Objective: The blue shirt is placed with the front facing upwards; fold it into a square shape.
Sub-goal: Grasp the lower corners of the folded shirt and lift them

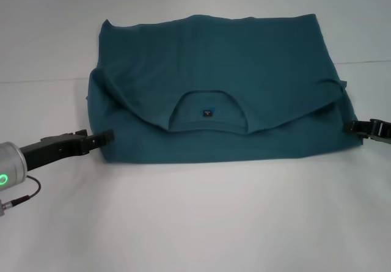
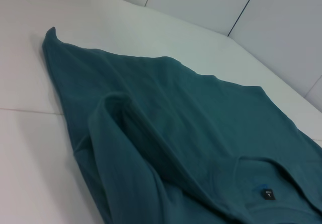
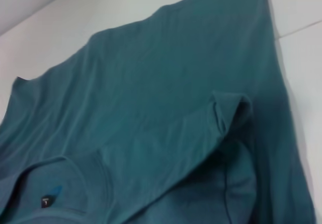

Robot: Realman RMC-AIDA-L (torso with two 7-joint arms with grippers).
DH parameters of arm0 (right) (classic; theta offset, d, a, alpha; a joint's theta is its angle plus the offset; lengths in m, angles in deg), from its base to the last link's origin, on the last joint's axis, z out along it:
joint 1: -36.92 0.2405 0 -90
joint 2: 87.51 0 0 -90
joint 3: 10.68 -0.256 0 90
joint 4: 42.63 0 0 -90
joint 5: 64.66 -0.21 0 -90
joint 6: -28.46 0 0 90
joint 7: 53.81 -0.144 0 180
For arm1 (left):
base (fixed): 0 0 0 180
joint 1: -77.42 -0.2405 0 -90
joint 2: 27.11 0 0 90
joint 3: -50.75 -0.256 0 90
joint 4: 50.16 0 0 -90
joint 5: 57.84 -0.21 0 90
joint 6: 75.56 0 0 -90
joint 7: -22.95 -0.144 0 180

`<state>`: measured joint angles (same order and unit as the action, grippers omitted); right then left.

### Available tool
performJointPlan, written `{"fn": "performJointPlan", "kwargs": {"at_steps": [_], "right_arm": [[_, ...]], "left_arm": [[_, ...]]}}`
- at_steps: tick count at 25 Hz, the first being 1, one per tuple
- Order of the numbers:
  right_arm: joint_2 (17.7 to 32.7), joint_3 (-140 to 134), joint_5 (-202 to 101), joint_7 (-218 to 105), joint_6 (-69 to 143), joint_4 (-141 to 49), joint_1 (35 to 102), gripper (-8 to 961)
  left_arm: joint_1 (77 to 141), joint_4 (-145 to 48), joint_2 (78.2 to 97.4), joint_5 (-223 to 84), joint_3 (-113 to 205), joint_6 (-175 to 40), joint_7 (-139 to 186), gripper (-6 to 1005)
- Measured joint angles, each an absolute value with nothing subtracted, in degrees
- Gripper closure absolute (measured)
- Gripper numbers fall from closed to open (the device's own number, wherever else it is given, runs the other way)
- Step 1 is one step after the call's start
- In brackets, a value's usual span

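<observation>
The blue shirt (image 1: pixel 214 64) lies flat across the white table (image 1: pixel 195 223), with its upper part folded over so the collar and small black neck label (image 1: pixel 208 111) face up near the front. No print shows. The left wrist view shows the shirt (image 2: pixel 176 113) with a rolled fold along its side, and the label (image 2: pixel 268 195). A bunched sleeve fold on the shirt (image 3: pixel 151 93) shows in the right wrist view. My left gripper (image 1: pixel 107 137) is low at the shirt's left front edge. My right gripper (image 1: pixel 348 126) touches the right edge, level with the fold.
A table seam (image 1: pixel 43 80) runs across the white surface behind the shirt's middle. A cable (image 1: pixel 24 195) hangs from my left wrist at the near left. Bare white surface lies in front of the shirt.
</observation>
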<state>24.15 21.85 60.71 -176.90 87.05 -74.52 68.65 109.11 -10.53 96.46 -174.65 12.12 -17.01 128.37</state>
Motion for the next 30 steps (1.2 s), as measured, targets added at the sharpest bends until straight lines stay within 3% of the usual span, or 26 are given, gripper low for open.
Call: {"fn": "performJointPlan", "kwargs": {"at_steps": [4,9,25,30], "right_arm": [[24.42,21.84,60.89,-176.93,86.06,-74.52,68.7,440],[24.53,21.73,60.9,-176.71,85.16,-74.52,68.74,326],[25.7,22.36,60.89,-176.31,83.12,-71.79,71.27,339],[25.82,22.45,60.93,-175.58,83.72,-72.14,71.29,581]], "left_arm": [[109.22,-10.52,96.46,-174.65,12.11,-17.01,128.43,233],[109.24,-10.52,96.47,-174.64,12.27,-17.02,128.43,232],[109.41,-10.52,96.36,-174.79,12.35,-17.03,128.41,233],[109.42,-10.52,96.3,-174.69,12.35,-17.05,128.41,232]]}}
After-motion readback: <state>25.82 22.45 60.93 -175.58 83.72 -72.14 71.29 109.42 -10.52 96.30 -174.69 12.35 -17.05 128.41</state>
